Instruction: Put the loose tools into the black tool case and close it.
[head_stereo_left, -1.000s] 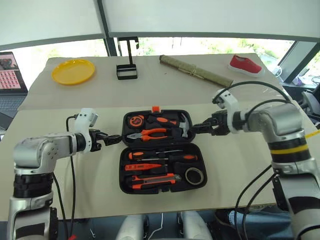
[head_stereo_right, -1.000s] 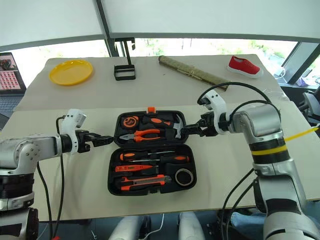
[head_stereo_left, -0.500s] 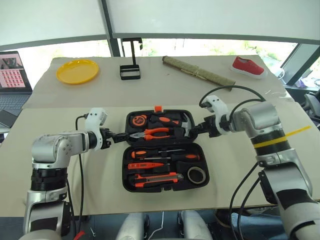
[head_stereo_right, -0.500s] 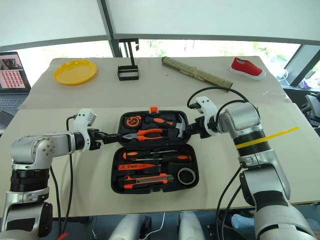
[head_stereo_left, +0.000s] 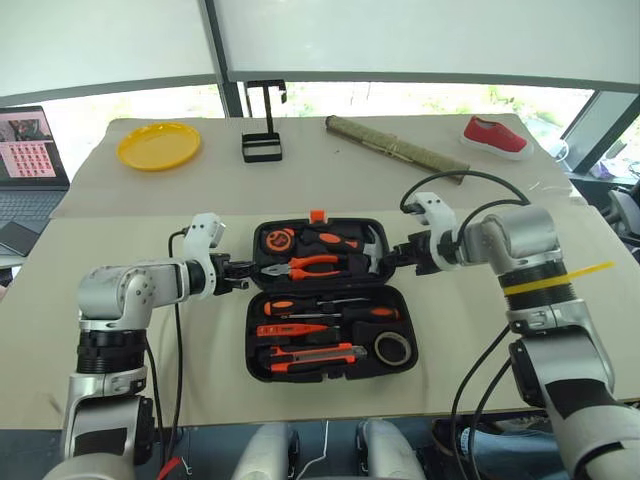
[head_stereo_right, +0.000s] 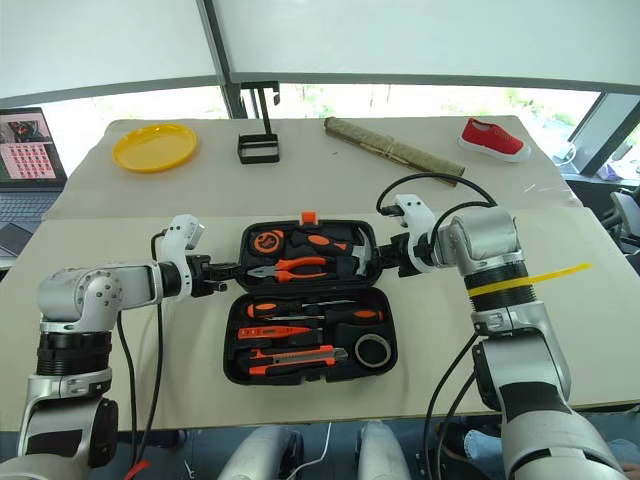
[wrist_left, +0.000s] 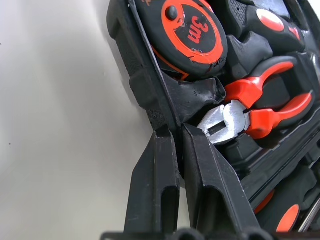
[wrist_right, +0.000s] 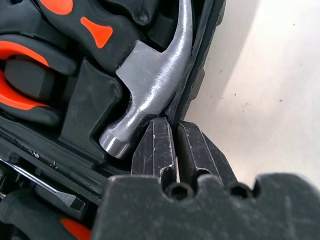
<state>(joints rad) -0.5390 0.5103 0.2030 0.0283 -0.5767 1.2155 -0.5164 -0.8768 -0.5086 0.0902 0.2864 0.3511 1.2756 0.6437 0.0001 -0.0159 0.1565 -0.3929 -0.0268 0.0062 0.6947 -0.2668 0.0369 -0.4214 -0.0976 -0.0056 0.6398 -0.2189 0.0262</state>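
The black tool case (head_stereo_left: 330, 376) lies open on the table with its orange latch (head_stereo_left: 316, 215) at the far edge. In its near half lie the loose tools: a utility knife (head_stereo_left: 310, 355), two screwdrivers (head_stereo_left: 322, 305), a slim orange tester (head_stereo_left: 285, 330) and a tape roll (head_stereo_left: 391, 348). The far half holds pliers (head_stereo_left: 300, 266), a hammer (wrist_right: 155, 75) and a tape measure (wrist_left: 192, 32). My left gripper (wrist_left: 172, 132) is shut on the left rim of the far half. My right gripper (wrist_right: 172, 125) is shut on its right rim, beside the hammer head.
At the back of the table are a yellow plate (head_stereo_left: 158, 145), a small black wire stand (head_stereo_left: 262, 148), a rolled mat (head_stereo_left: 395, 150) and a red shoe (head_stereo_left: 497, 135). A laptop (head_stereo_left: 30, 150) sits off the table's left side.
Both grippers were open beside the case and have shut on the rims of its far half. The left hand moved in to the case. The tools have not moved.
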